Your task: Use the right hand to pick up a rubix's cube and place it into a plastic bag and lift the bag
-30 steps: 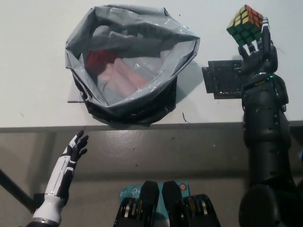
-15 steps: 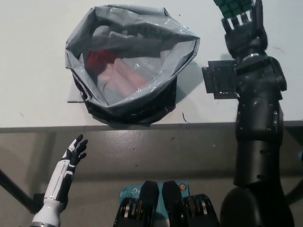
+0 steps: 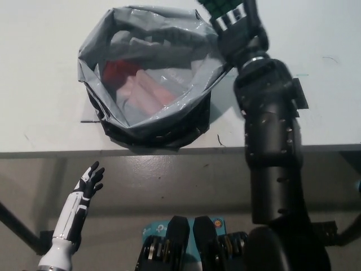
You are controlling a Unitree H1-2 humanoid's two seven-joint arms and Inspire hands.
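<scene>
Cube [image 3: 221,5]: one, only its green face showing at the top edge of the view, just off the far right rim of the bag; it is carried high, which I take to be so it clears the rim before going in.
Right robot hand [image 3: 237,25]: black, clenched around the cube from below, fingers wrapped up its sides; the forearm runs up from the near side, just right of the bag.
Bag [image 3: 90,56]: one grey plastic bag, its mouth spread wide and the rim folded outward, seemingly so a cube can be dropped straight in; its outer side is shiny black, and it stands directly on the bench.
Bag contents [image 3: 141,84]: something red and something pale pink lie at the bottom; I cannot count them or say what they are.
Dark pad [image 3: 299,93]: one, flat on the bench right of the bag, mostly hidden behind the forearm.
Left robot hand [image 3: 90,179]: white, released, fingers apart, resting low on the near side of the bag, below the bench edge.
Bench [image 3: 39,113]: pale top carrying the bag.
</scene>
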